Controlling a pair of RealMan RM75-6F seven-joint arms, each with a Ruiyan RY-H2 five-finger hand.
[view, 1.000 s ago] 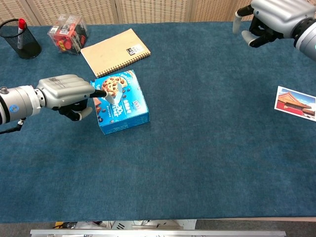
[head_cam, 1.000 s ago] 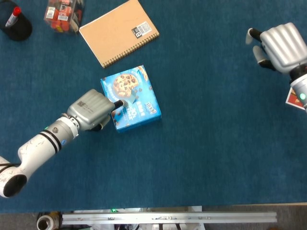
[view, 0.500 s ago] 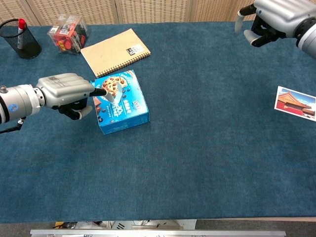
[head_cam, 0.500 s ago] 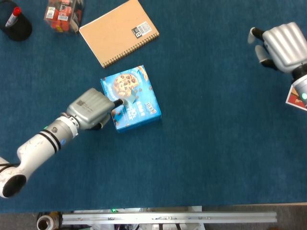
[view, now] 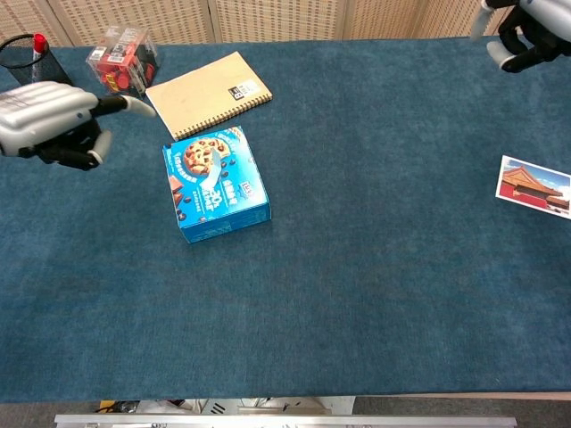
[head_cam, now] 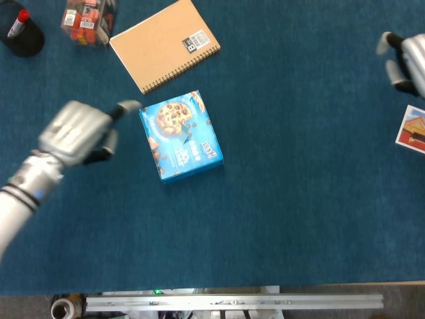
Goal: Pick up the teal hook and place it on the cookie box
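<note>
The blue cookie box (head_cam: 196,155) (view: 234,201) lies left of the table's middle. A small pale teal hook (head_cam: 179,135) (view: 210,175) lies on top of it, hard to make out against the print. My left hand (head_cam: 74,133) (view: 50,121) is to the left of the box, clear of it and motion-blurred. One finger is stretched toward the box and the hand holds nothing. My right hand (head_cam: 406,60) (view: 525,34) hovers at the far right edge, fingers loosely bent, holding nothing.
A brown spiral notebook (head_cam: 165,44) (view: 209,93) lies behind the box. A clear case of red items (head_cam: 86,22) (view: 124,59) and a black pen cup (head_cam: 21,33) (view: 37,75) stand at the back left. A postcard (head_cam: 413,127) (view: 537,185) lies at the right.
My left hand has let go of the hook, left it on the box and pulled back left and up. My right hand has drifted further right.
</note>
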